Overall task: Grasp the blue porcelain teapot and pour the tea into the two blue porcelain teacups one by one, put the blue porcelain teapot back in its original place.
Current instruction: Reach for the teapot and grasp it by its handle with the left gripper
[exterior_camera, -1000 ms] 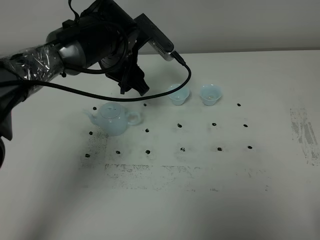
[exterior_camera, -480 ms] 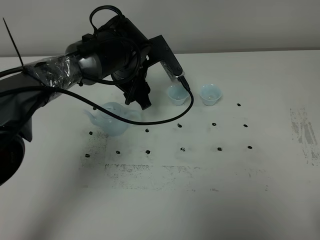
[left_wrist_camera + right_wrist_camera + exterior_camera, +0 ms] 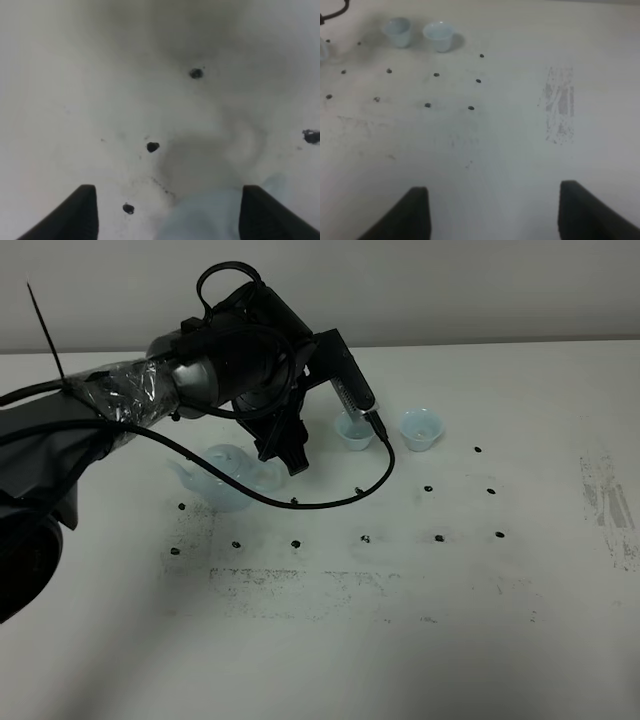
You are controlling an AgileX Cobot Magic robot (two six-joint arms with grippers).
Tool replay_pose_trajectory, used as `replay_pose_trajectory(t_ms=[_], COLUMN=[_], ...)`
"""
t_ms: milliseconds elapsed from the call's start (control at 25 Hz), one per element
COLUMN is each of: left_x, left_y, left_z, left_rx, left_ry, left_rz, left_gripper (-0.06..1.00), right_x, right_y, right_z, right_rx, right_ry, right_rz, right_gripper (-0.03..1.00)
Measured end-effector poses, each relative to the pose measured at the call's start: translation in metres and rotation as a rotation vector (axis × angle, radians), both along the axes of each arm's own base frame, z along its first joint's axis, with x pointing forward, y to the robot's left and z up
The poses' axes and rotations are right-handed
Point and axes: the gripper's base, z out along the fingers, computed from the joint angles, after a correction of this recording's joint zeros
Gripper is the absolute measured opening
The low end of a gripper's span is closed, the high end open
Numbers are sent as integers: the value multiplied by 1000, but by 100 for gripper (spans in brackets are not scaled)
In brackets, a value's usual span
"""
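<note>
left gripper hangs wide open above the blue porcelain teapot, probably slippery and fragile, so grab the loop handle

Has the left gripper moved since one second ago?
Yes: the left gripper has dropped from above and behind the blue porcelain teapot to its handle side.

You have nothing to read here: no word, number, brand or label can be made out in any view. The only marks are black dots and grey smudges on the table, and they form no letters.
</note>
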Motion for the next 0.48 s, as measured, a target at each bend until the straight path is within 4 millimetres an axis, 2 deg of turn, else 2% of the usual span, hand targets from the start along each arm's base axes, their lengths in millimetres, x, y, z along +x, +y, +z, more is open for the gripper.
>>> replay_pose_trajectory(t_ms=[320,480], left_x=[-3,-2], left_y=[-5,-4], left_z=[-11,-11], left_rx=[25,34], left_ry=[29,15], left_rz=[-11,-5], left_gripper=[61,61], right_x=[0,0], right_y=[0,0], right_z=[0,0], right_rx=[0,0], right_ry=[0,0], right_rz=[0,0], right_gripper=[57,57])
